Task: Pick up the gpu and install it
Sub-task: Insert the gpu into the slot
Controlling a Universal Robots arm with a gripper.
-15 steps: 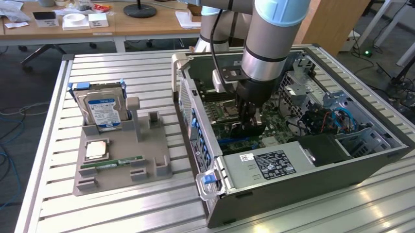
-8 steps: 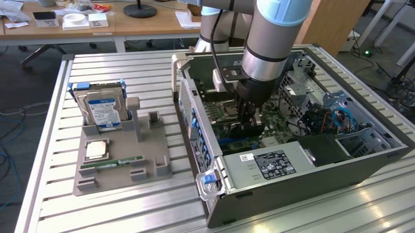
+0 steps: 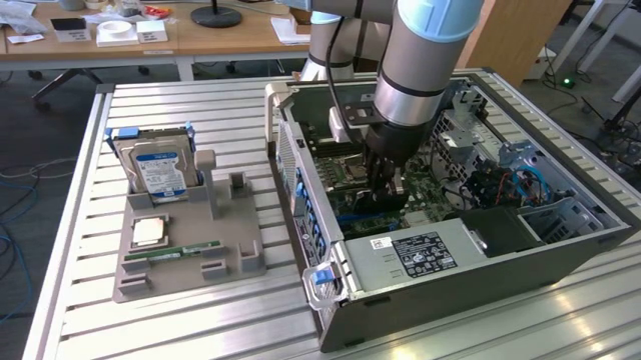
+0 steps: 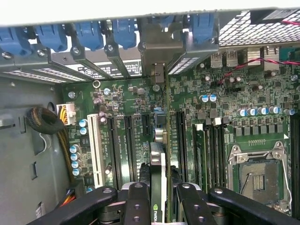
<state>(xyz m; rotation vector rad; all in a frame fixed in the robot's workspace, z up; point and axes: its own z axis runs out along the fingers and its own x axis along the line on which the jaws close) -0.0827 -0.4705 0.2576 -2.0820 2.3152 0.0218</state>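
Inside the case (image 3: pixel 481 289), the gripper (image 3: pixel 386 193) hung low over the motherboard (image 4: pixel 225 93). The wrist view showed its fingers (image 4: pixel 138 199) clamped on the gpu (image 4: pixel 158 164), edge-on among the slots, with its bracket toward the blue latches (image 4: pixel 89 35). The exterior view took in the hard drive (image 3: pixel 161 169) on its stand (image 3: pixel 191 274) outside.

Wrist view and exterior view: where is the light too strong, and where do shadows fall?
Wrist view: the case rim is washed out white; the motherboard is evenly lit; the pincer holding the gpu looks dark. Exterior view: light glares on the table slats; the case interior under the arm lies in shade.
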